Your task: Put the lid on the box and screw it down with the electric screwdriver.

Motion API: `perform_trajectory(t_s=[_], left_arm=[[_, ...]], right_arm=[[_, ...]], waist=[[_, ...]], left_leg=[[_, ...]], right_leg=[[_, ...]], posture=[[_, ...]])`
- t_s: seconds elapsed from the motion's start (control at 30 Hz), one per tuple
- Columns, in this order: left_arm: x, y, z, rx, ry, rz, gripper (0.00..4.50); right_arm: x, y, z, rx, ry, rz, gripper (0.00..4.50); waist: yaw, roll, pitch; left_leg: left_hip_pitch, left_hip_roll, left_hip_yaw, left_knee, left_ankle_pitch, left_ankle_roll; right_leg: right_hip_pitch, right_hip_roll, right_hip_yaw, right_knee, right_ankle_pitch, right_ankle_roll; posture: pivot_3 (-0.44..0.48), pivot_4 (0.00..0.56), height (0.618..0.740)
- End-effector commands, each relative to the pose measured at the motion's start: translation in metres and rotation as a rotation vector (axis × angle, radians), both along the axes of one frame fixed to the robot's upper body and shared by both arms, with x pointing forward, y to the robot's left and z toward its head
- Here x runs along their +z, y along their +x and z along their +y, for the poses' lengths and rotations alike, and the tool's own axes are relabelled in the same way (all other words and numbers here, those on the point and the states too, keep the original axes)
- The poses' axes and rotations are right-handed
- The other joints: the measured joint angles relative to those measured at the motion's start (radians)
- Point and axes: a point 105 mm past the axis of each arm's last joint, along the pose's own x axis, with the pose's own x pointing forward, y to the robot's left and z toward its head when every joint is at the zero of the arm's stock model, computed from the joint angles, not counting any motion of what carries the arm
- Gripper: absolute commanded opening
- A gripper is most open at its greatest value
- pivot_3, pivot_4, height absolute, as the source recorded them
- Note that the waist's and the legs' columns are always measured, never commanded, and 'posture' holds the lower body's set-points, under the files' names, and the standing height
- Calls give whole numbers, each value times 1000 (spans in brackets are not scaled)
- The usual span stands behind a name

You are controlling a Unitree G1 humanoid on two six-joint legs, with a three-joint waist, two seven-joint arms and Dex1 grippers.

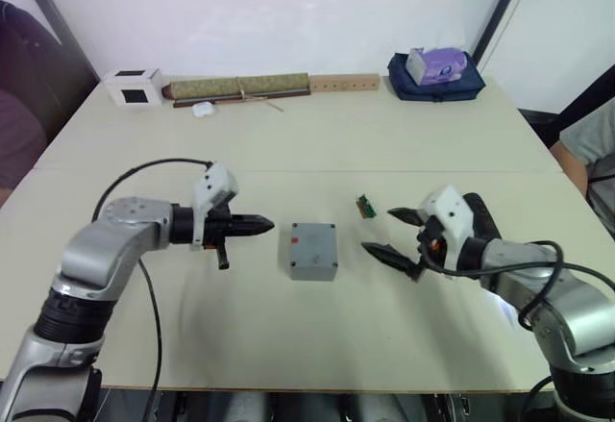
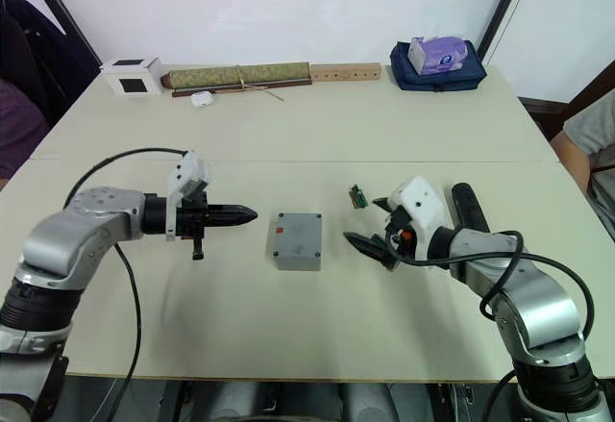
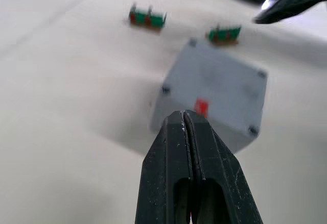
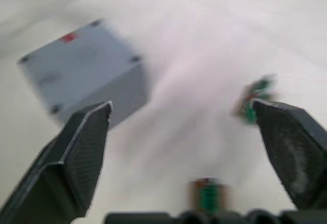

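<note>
The grey box (image 1: 313, 251) stands closed at the middle of the table. Its flat top, the lid (image 3: 219, 83), has a hole at each corner and a small red mark. My left gripper (image 1: 269, 223) is shut with nothing in it and points at the box from the left, a short gap away. On the box's right, my right gripper (image 1: 380, 231) is open and empty, with its jaws wide apart. A black stick-shaped tool, the electric screwdriver (image 2: 464, 207), lies on the table just beyond my right wrist.
Two small green circuit boards (image 3: 147, 18) (image 3: 224, 34) lie to the right of the box, near my right gripper. Along the far edge are a white cube (image 1: 133, 86), a long roll (image 1: 240, 86), a wooden block (image 1: 344, 83) and a blue bag (image 1: 437, 74). A person (image 1: 588, 143) sits at the right.
</note>
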Motion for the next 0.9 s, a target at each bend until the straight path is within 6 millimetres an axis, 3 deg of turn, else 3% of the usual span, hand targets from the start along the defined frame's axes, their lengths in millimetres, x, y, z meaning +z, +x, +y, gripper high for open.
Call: perform_trajectory(t_s=[0.03, 0.2, 0.43, 0.9], left_arm=[[14, -8, -10, -80, -6, -38, 0], [14, -3, -19, -102, 27, -81, 0], [12, -8, -33, -158, 36, -111, 0], [9, -11, -34, -169, 68, -128, 0]], right_arm=[[-3, -2, -8, -29, 3, -6, 4036], [-10, -1, -17, -73, 17, 11, 2389], [-25, -4, -19, -89, -9, 37, 2389], [-38, 9, -20, -121, -13, 33, 2389]], waist=[[-2, 0, 0], [-5, 0, 0], [-2, 0, 0], [-3, 0, 0]], left_leg=[[0, 0, 0, 0, 0, 0], [1, 0, 1, -1, 0, 0], [1, -1, 1, -1, 0, 0], [1, -1, 1, -1, 0, 0]], right_leg=[[0, 0, 0, 0, 0, 0], [0, 1, 1, 0, 0, 0], [0, 1, 1, 0, 0, 0], [0, 1, 1, 0, 0, 0]], posture=[[0, 150, 740], [0, 150, 740], [0, 150, 740], [0, 150, 740]])
